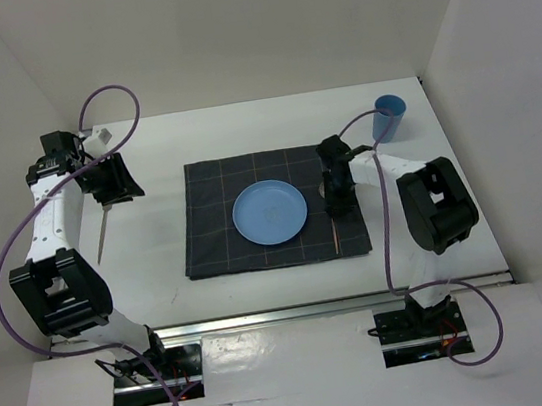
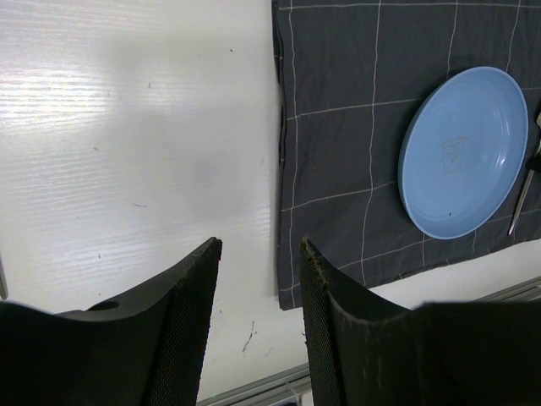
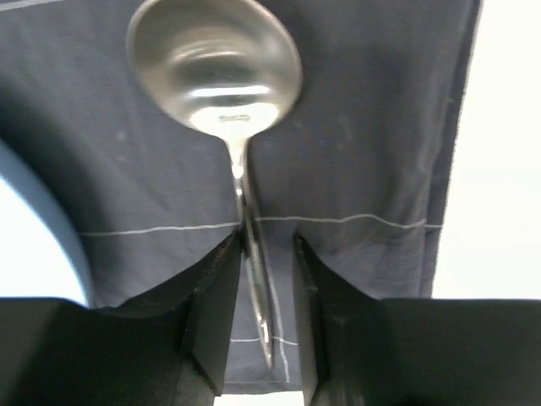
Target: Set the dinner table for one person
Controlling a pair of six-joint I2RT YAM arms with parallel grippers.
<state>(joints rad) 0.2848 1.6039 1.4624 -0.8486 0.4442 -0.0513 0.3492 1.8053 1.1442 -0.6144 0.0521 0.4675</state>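
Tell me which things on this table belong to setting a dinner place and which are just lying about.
Belong: white rectangular tabletop, dark grey checked cloth mat, round blue plate, shiny metal spoon, blue cup, thin pointed utensil left of the mat.
Just there: purple cables, metal rail at the near edge.

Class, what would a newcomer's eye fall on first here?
A blue plate sits at the centre of a dark checked mat. At the mat's right side, a shiny spoon runs between the parted fingers of the right hand. A blue cup stands far right.
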